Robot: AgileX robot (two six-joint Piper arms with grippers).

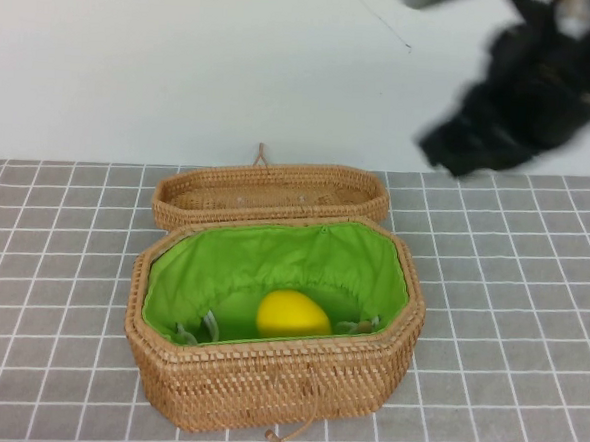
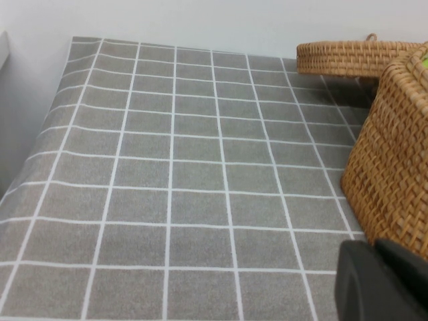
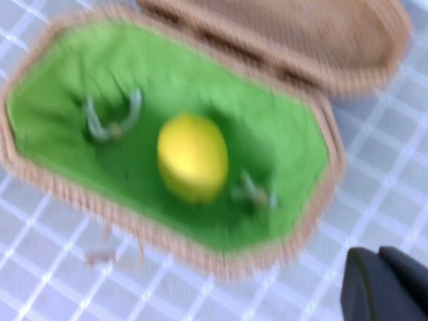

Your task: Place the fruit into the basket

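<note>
The yellow lemon (image 1: 291, 314) lies on the green lining inside the woven basket (image 1: 265, 385) at the middle of the table. It also shows in the right wrist view (image 3: 192, 157), inside the basket (image 3: 294, 241). My right gripper (image 1: 523, 100) is raised high above the table at the back right, blurred, and its fingers (image 3: 384, 284) are together and empty. My left gripper (image 2: 381, 281) is out of the high view; it is shut and empty, raised over the table, out in front of the basket.
The shallow woven lid (image 1: 272, 195) lies right behind the basket; it shows in the left wrist view (image 2: 354, 57) too. A grey checked cloth (image 1: 62, 257) covers the table. A white wall stands behind.
</note>
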